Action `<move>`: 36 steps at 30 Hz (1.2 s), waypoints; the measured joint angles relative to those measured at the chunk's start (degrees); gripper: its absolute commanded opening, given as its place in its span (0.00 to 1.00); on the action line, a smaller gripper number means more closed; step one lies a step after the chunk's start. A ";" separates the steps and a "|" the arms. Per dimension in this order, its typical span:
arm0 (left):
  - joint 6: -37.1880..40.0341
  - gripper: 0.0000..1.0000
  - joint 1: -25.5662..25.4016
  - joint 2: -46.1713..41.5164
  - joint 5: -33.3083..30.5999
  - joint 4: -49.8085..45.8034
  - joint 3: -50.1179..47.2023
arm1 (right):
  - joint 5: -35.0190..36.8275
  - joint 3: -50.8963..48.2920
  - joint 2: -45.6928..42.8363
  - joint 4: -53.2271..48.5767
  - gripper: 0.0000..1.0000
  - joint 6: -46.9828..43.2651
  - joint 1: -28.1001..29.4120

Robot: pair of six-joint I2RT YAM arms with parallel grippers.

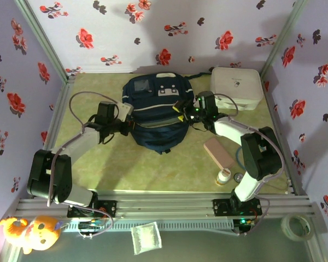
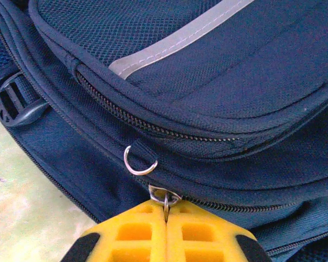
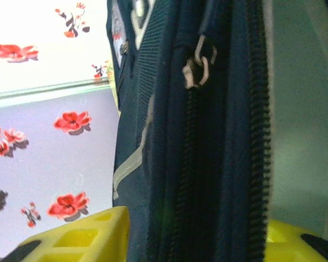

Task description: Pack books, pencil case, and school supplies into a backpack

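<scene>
The backpack (image 1: 156, 112) lies flat on the counter (image 1: 126, 169), toward 12 o'clock from the middle, its pale buckle tabs facing up. A gripper meets it on each side.

At its 9 o'clock edge sits the left gripper (image 1: 132, 124). In the left wrist view the yellow fingers (image 2: 126, 240) are pressed together, clamped on a small metal zipper pull (image 2: 165, 196) on the backpack's lower zip line, just below a metal ring (image 2: 139, 161).

At the backpack's 3 o'clock edge sits the right gripper (image 1: 180, 111). In the right wrist view its yellow fingers (image 3: 76, 237) stand apart, with the zippered side of the backpack (image 3: 169, 136) rising between them; another zipper pull (image 3: 199, 68) hangs higher up that side, clear of the fingers.

The pencil case (image 1: 220, 153) lies on the counter toward 4 o'clock from the backpack, apart from both grippers, with a small white bottle (image 1: 224, 176) just beyond it at 6 o'clock. A white box (image 1: 238, 87) stands at the backpack's 2 o'clock.
</scene>
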 measured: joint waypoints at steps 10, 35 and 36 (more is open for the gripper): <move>-3.15 0.00 -0.63 -0.02 0.68 2.43 -2.25 | 4.46 -3.63 -1.27 2.25 0.36 5.97 4.11; 10.12 0.00 2.45 3.82 -3.10 -4.04 4.39 | 3.17 -1.27 -2.43 -0.33 0.03 1.49 3.08; 11.23 0.00 2.71 4.63 -2.93 -5.03 5.29 | 3.13 -1.27 -2.54 -0.59 0.03 1.20 2.97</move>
